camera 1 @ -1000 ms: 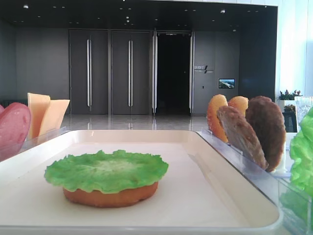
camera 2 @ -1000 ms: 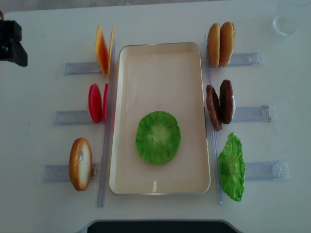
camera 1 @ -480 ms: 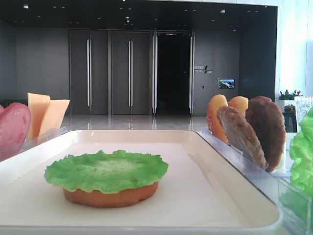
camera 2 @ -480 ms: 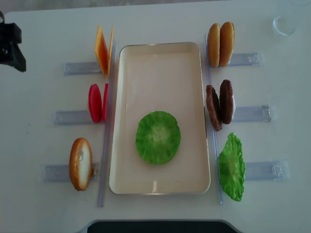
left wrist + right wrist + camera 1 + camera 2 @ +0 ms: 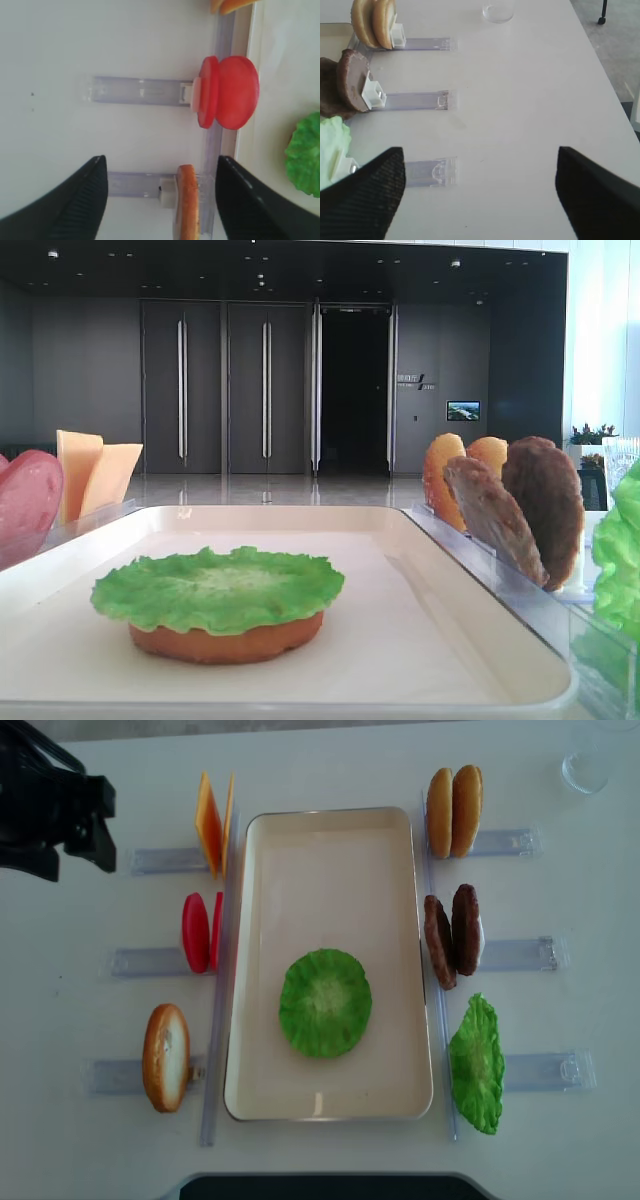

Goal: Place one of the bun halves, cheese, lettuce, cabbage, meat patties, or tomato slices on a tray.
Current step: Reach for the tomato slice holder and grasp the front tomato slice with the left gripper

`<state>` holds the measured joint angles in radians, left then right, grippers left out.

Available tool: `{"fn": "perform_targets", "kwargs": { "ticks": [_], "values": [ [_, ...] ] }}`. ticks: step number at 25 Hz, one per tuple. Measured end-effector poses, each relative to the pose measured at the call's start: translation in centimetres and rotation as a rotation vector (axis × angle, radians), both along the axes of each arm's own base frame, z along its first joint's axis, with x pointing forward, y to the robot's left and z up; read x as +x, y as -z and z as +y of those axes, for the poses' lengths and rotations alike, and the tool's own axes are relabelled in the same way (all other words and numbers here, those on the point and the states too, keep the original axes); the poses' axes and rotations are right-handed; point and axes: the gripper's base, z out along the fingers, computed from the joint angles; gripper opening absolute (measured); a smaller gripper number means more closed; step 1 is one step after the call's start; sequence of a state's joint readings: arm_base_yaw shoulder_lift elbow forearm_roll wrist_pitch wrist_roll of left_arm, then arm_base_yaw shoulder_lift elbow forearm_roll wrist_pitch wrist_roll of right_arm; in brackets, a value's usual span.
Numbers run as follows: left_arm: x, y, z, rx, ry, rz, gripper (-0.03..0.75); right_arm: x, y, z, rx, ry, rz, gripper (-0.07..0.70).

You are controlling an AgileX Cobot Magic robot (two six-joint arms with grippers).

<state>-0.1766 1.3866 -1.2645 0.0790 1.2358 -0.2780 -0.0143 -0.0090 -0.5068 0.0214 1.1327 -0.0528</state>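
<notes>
On the cream tray [image 5: 330, 850] a ruffled green lettuce [image 5: 325, 1002] lies on a bun half [image 5: 225, 642]. Left of the tray stand cheese [image 5: 213, 820], tomato slices [image 5: 200, 932] and a bun half [image 5: 166, 1057]. To its right stand two bun halves [image 5: 455, 812], meat patties [image 5: 452, 938] and another lettuce [image 5: 476, 1063]. My left gripper [image 5: 72, 855] hovers open at the far left, short of the tomato slices [image 5: 229, 92], with nothing between its fingers [image 5: 80, 205]. My right gripper [image 5: 480, 195] is open over bare table beside the patties [image 5: 345, 87]. No cabbage is in view.
Clear plastic holder rails [image 5: 160, 860] run outward from each food item on both sides of the tray. A clear glass [image 5: 585, 765] stands at the far right corner. The table's right edge [image 5: 600, 80] lies beyond the right gripper.
The left arm has moved rightward into the overhead view, closer to the cheese and tomato holders. The food and tray have not moved.
</notes>
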Motion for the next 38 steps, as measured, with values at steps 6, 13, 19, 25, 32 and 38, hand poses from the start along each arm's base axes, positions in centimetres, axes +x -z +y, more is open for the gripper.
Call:
{"fn": "perform_targets", "kwargs": {
  "ticks": [6,13,19,25,32,38],
  "values": [
    [1.9,3.3,-4.5,-0.001,0.025,0.089,0.515,0.0,0.0,0.0,0.0,0.0,0.0,0.58],
    [4.2,5.9,-8.9,0.013,0.059,0.151,0.515,0.0,0.0,0.0,0.0,0.0,0.0,0.58],
    [5.2,8.0,-10.0,0.021,0.044,0.208,0.515,0.0,0.0,0.0,0.0,0.0,0.0,0.58],
    [5.6,9.2,-10.2,0.032,0.039,0.243,0.515,0.0,0.0,0.0,0.0,0.0,0.0,0.58],
    [5.8,9.2,-10.1,0.045,0.028,0.224,0.515,0.0,0.0,0.0,0.0,0.0,0.0,0.58],
    [5.9,9.2,-10.1,0.054,0.031,0.208,0.515,0.0,0.0,0.0,0.0,0.0,0.0,0.58]
  ]
}}
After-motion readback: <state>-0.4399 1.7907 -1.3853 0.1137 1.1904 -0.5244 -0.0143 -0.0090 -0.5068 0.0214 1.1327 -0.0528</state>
